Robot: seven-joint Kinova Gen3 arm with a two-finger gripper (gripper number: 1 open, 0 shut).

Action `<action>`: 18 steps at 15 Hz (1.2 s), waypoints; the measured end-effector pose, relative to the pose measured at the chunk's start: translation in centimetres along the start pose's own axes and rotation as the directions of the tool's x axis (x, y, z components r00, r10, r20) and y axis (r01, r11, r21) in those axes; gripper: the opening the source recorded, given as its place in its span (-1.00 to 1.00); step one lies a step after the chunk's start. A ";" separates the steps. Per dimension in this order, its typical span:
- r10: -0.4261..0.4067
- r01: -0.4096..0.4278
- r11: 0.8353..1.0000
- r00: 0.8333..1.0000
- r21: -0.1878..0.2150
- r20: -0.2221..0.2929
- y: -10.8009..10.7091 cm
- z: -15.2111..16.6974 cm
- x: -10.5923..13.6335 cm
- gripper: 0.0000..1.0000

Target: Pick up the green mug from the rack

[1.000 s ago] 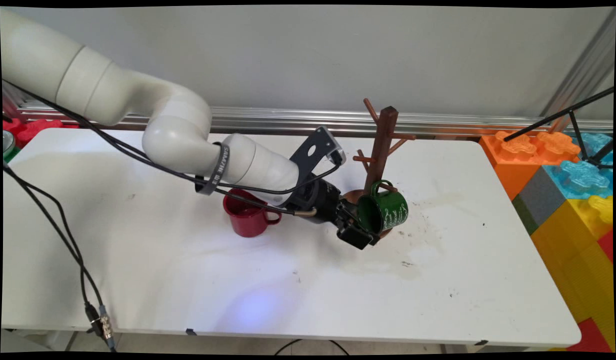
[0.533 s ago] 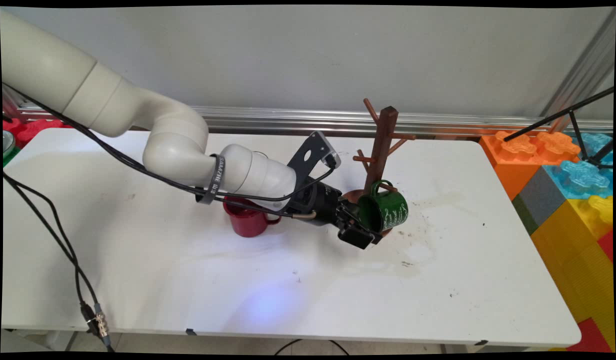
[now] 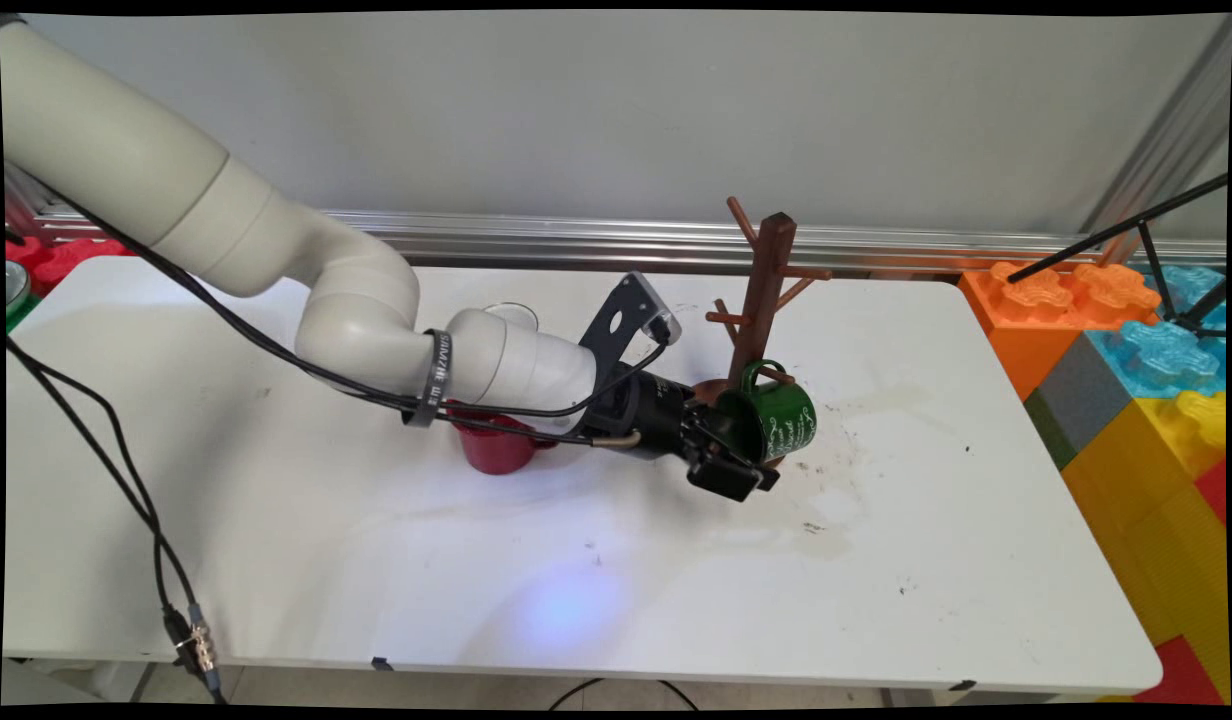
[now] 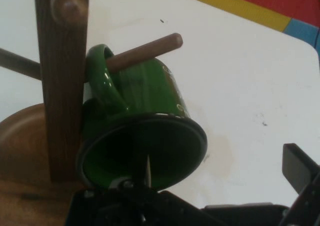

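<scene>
Hanging by its handle from a low peg of the wooden mug tree, the green mug tilts mouth-down toward the gripper. Jaws spread wide, released (one finger right at the rim). Red mug sits behind the arm.

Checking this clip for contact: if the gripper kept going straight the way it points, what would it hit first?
The green mug hanging on a peg of the wooden mug tree. The gripper points at its open mouth, with one finger apparently already at the rim; exact depth is unclear.
</scene>
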 end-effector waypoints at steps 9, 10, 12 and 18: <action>-0.063 0.063 0.998 0.996 -0.006 -0.063 -0.1 2.4 -1.1 1.00; -0.069 0.069 0.998 0.995 -0.008 -0.071 -0.1 2.7 -1.1 1.00; -0.079 0.078 0.997 0.993 -0.013 -0.084 0.0 3.3 -1.2 1.00; -0.095 0.093 0.995 0.989 -0.020 -0.110 0.0 4.7 -1.4 1.00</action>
